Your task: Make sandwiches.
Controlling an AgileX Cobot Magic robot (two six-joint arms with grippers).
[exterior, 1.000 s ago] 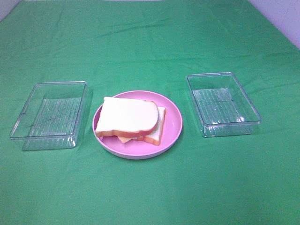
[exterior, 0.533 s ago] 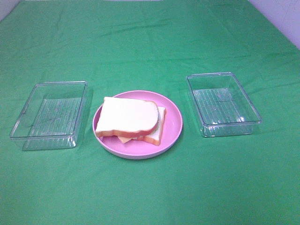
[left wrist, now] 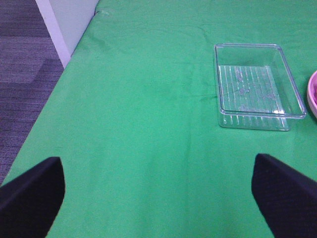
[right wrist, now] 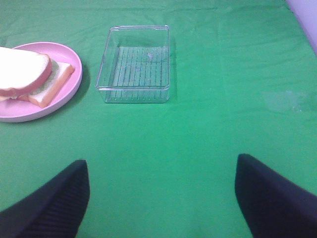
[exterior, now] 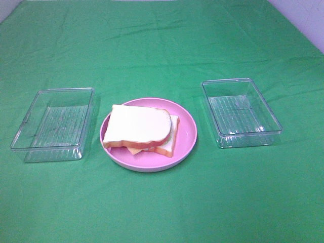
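The sandwiches (exterior: 142, 131) sit stacked on the pink plate (exterior: 187, 126) at frame centre, and with your left gripper (left wrist: 158, 191) and right gripper (right wrist: 161, 196) both spread wide and empty, you risk nudging the skewed top slice off.

Pink plate (exterior: 188, 132) with sandwiches (exterior: 142, 130) mid-table, clear trays (exterior: 53, 124) flanking, bare green cloth (exterior: 162, 45) all around

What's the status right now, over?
Both end effectors, left and right, open, empty. Sandwiches stacked on pink plate. Nothing in the way.
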